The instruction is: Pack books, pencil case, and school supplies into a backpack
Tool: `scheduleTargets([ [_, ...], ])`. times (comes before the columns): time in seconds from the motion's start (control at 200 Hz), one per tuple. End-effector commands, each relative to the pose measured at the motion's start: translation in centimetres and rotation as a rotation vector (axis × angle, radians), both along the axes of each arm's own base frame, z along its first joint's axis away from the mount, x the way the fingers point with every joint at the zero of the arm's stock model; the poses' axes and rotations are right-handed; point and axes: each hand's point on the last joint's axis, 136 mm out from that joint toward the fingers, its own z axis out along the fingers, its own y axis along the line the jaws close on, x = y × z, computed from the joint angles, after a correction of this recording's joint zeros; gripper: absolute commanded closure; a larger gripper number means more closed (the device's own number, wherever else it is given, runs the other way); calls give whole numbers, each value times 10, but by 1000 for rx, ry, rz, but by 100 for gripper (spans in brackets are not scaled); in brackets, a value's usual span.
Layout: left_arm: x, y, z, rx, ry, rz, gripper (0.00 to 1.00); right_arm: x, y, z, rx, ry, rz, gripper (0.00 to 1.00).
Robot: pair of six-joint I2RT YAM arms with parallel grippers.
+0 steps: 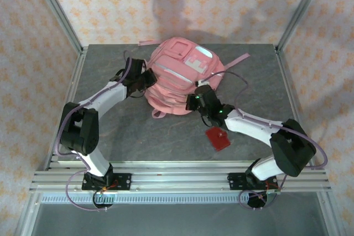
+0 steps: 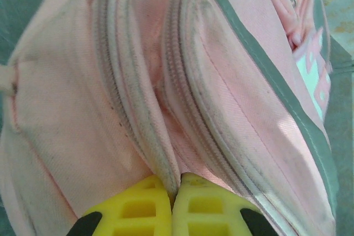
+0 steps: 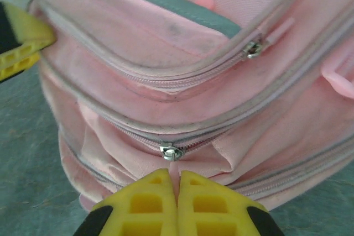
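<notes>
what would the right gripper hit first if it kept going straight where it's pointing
The backpack: the shut right gripper points at its pink fabric just below a metal zipper slider, probably in contact, though depth is unclear.

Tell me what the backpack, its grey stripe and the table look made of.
Backpack: soft woven pink fabric, matte; the weave and stitched seams show, with grey scuffing.
Grey stripe: smooth sewn-on band, possibly reflective tape.
Table: dark grey mottled flat sheet with a stone look; the actual material can't be told.
</notes>
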Motion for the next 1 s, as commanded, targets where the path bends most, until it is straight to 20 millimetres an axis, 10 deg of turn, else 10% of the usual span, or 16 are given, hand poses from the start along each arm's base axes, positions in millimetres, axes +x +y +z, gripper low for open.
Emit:
scheduleTargets([
  [0.0, 30, 35, 28, 113, -106, 85, 100, 0, 33, 20, 73, -28, 71, 100],
  [0.145, 16, 35, 31, 72, -101, 85, 57, -1, 62, 26, 139, -35, 134, 100],
  [0.38, -49, 13, -2, -54, -61, 82, 44, 0, 73, 12, 148, -11, 149, 100],
  [0.881, -38, -49, -15, -142, -149, 39, 40, -5, 70, 1, 135, 8, 149, 100],
  [0.996, -30, -51, -30, -130, -128, 47, 68, -5, 69, 0, 129, 7, 146, 100],
])
